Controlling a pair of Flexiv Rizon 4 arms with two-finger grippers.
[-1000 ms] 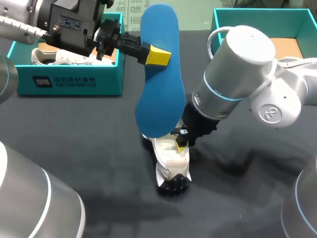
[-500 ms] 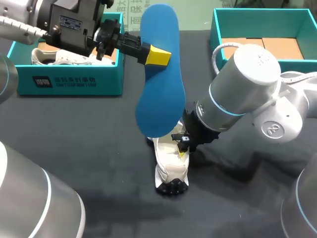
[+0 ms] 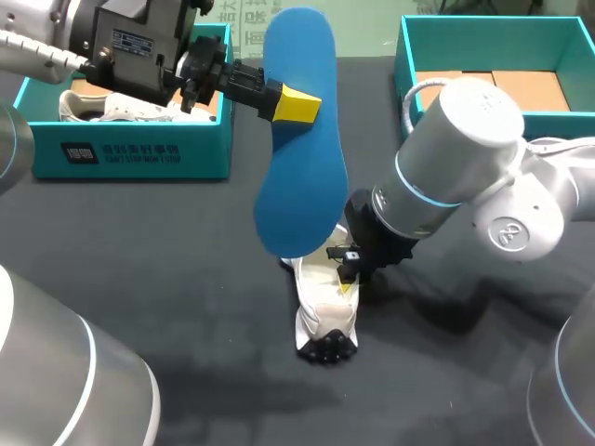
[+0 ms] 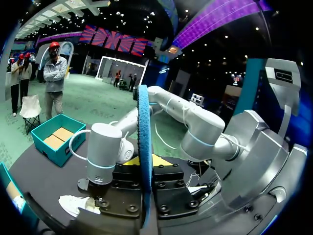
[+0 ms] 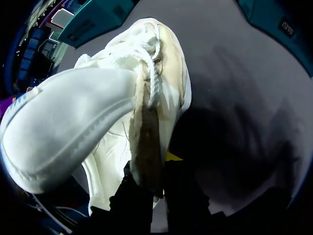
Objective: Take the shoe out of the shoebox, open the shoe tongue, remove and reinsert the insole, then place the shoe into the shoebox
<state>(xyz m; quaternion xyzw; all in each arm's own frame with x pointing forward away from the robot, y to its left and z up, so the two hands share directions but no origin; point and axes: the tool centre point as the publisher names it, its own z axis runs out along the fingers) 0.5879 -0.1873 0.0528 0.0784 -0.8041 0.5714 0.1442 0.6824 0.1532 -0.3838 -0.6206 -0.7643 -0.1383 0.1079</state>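
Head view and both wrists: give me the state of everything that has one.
insole: out of the shoe, held upright above the table by the left tool
left tool: shut on the insole
shoe: on the table, outside both boxes, gripped at its opening
right tool: shut on the shoe
left shoebox: open, second white shoe inside
right shoebox: open, no shoe seen inside

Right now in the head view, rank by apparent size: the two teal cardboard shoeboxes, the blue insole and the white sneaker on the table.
1. Left teal shoebox and right teal shoebox: alike, both partly hidden.
2. Blue insole: held nearer the camera, so unsure.
3. White sneaker.
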